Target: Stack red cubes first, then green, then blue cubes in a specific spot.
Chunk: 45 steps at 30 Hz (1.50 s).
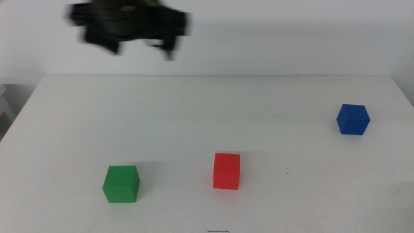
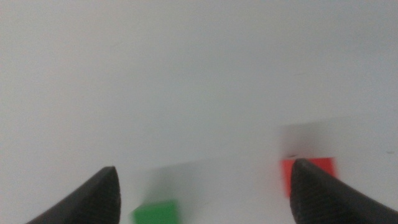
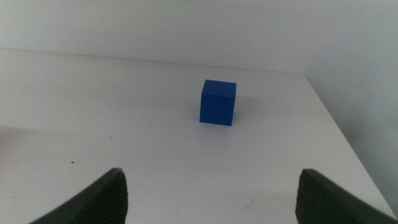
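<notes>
Plain white tabletop (image 1: 259, 103) from the middle camera: small matte green cube (image 1: 121, 184) front left, matching red cube (image 1: 226, 171) just right of it, blue cube (image 1: 352, 119) far right, all apart. Left gripper (image 1: 143, 44) hovers blurred up back (jaws hard to read here). Left wrist: jaws spread wide, nothing between, green cube (image 2: 155, 212) and red cube (image 2: 308, 173) below. Right wrist: jaws apart, empty, blue cube (image 3: 217, 102) ahead.

On the white worktop (image 1: 207, 110), the green cube (image 1: 121, 184) and red cube (image 1: 226, 171) sit near the front, apart. The blue cube (image 1: 352, 119) lies far right. A blurred dark end effector (image 1: 129, 26) hangs above the back left.
</notes>
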Each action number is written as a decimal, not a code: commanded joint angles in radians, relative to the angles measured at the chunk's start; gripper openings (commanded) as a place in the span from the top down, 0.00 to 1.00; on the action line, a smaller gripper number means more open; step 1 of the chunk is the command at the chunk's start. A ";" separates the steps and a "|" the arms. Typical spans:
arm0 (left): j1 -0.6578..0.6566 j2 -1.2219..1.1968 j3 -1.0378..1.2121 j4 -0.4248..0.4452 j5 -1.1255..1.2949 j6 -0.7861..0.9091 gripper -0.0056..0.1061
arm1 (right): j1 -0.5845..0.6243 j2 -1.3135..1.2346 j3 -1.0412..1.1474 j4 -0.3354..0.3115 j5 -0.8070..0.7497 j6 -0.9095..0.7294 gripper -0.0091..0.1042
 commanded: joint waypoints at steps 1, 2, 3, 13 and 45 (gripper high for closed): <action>0.059 -0.119 0.053 -0.008 0.071 0.007 0.11 | 0.002 -0.016 -0.010 -0.013 -0.075 -0.012 0.19; 0.085 -0.152 0.092 -0.007 0.071 0.007 0.11 | 0.002 -0.016 -0.010 -0.013 -0.075 -0.012 0.19; 0.104 -0.178 0.123 -0.004 0.071 0.007 0.11 | 0.002 -0.016 -0.010 -0.013 -0.075 -0.012 0.19; 0.224 -0.361 0.439 -0.009 0.071 0.006 0.11 | 0.002 -0.016 -0.010 -0.013 -0.075 -0.012 0.19; 0.221 0.076 0.480 -0.248 -0.116 0.126 0.11 | 0.002 -0.016 -0.010 -0.013 -0.075 -0.012 0.19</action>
